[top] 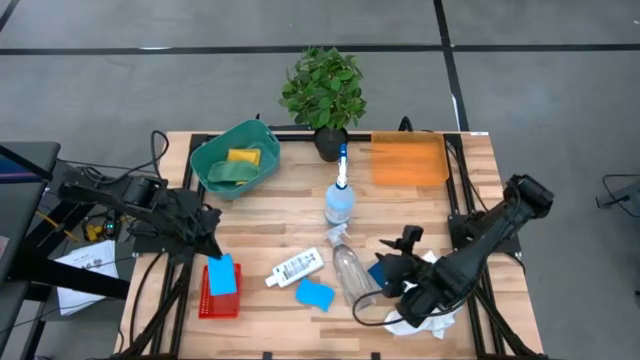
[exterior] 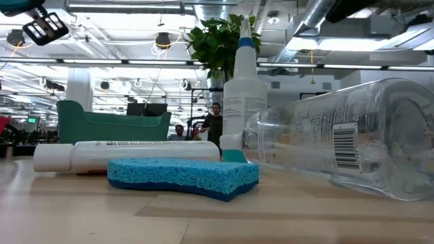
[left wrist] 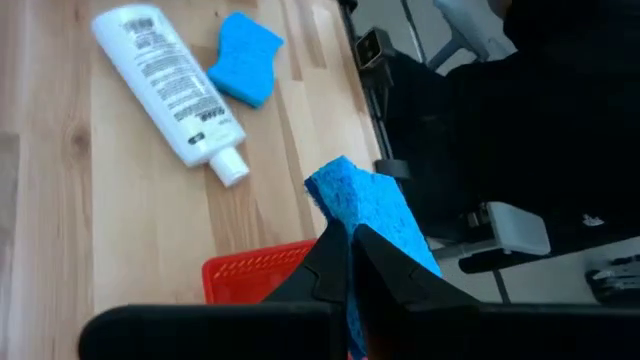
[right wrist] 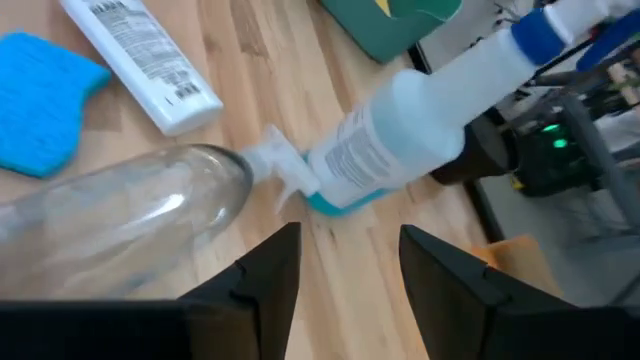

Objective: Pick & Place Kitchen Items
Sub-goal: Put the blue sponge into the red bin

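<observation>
My left gripper (top: 213,252) is shut on a blue sponge (top: 222,275) over a red basket (top: 220,300) at the near left. My right gripper (top: 388,266) is open and empty at the near right, beside a clear bottle (top: 350,272) that lies on its side. The right wrist view shows the fingers (right wrist: 268,272) apart, short of that bottle (right wrist: 120,225). An upright spray bottle (top: 340,200) stands mid-table. A white labelled bottle (top: 295,267) and a second blue sponge (top: 315,293) lie flat. A white cloth (top: 425,322) lies under the right arm. My left gripper pinches the blue sponge by one edge (left wrist: 352,225) between its two fingers (left wrist: 330,265). The rest of the sponge (left wrist: 385,215) sticks out past the fingertips, above the red basket's rim (left wrist: 250,270). Whether the sponge touches the basket, I cannot tell.
A green bin (top: 235,160) with a yellow and a green sponge stands at the far left. An orange tray (top: 408,160) is at the far right. A potted plant (top: 323,90) stands at the far edge. A blue thing (top: 377,273) lies by the right gripper.
</observation>
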`<act>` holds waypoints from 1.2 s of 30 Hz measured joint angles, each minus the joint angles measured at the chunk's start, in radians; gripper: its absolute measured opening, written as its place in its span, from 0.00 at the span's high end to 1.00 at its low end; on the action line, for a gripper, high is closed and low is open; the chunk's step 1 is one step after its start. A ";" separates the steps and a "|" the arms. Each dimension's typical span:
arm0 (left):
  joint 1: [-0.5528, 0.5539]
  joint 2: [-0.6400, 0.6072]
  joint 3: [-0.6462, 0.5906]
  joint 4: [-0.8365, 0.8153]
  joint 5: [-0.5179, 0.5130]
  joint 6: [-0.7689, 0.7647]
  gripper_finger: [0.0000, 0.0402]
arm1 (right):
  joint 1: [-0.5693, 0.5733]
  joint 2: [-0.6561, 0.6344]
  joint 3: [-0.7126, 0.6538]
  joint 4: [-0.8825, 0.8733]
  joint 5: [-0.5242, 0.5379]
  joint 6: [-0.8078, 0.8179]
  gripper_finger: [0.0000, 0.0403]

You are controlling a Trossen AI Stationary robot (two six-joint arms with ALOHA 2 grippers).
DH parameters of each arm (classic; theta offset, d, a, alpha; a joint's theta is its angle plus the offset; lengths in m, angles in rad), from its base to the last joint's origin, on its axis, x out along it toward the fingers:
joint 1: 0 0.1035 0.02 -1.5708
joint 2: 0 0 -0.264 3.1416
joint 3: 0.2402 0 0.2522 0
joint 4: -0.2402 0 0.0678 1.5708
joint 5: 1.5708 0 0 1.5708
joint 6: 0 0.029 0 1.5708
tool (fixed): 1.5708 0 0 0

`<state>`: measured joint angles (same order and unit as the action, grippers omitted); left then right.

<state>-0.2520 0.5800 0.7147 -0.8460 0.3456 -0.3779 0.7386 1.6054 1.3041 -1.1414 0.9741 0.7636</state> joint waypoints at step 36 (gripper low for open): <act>0.000 -0.068 -0.107 -0.011 -0.004 -0.019 1.00 | 0.162 -0.269 -0.386 0.074 0.229 0.424 0.57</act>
<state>-0.2516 0.5118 0.6074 -0.8573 0.3412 -0.3969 0.9002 1.3361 0.9186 -1.0672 1.2036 1.1878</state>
